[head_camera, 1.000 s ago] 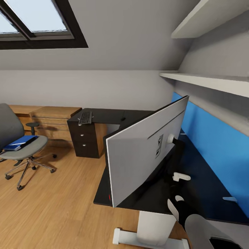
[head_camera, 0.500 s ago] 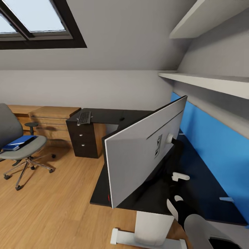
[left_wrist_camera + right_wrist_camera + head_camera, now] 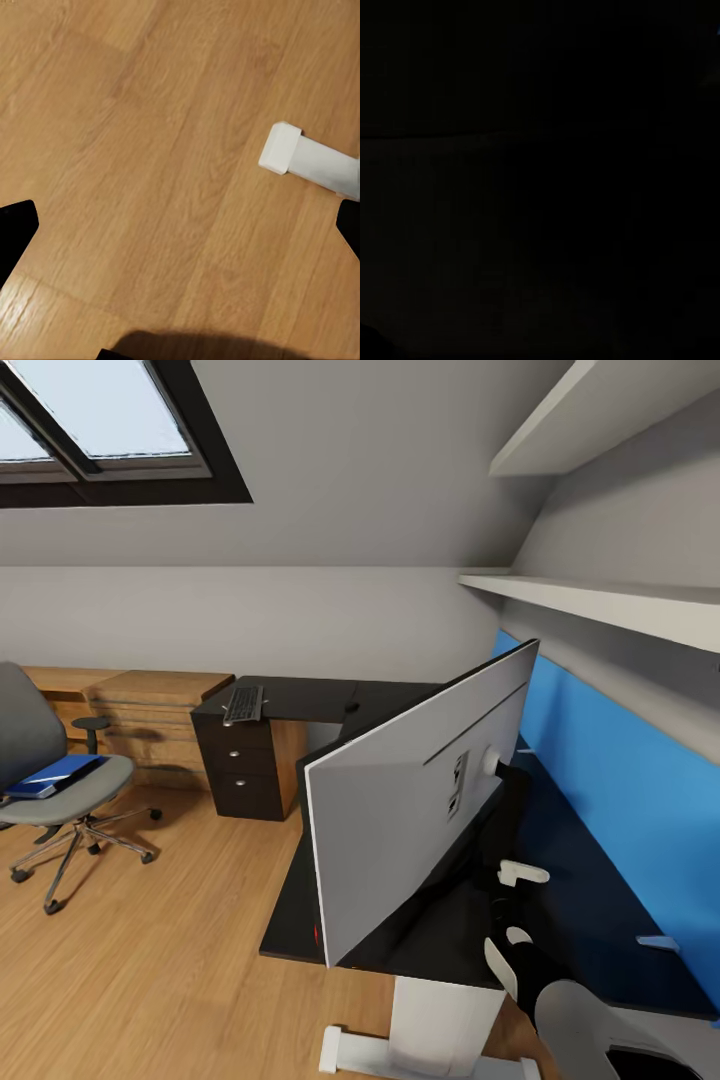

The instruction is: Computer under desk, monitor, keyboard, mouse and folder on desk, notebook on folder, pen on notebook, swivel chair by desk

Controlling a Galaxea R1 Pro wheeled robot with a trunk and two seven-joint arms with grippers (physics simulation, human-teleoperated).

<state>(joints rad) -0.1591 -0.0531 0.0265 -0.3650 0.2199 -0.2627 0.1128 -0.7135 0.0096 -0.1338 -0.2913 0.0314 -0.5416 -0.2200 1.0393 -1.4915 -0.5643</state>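
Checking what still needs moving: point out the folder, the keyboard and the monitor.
folder (image 3: 52,774), head view, on its blue cover, lying on the chair seat.
keyboard (image 3: 244,704), head view, middle of its key area.
monitor (image 3: 400,800), head view, on its silver-white back panel.

head: bright, even daylight from skylight (image 3: 90,420), soft shadows under chair (image 3: 50,780), wide-angle stretch at edges, slightly soft render | left wrist: warm, evenly lit floor (image 3: 150,165), dark shadow along one edge | right wrist: almost wholly black, nothing readable
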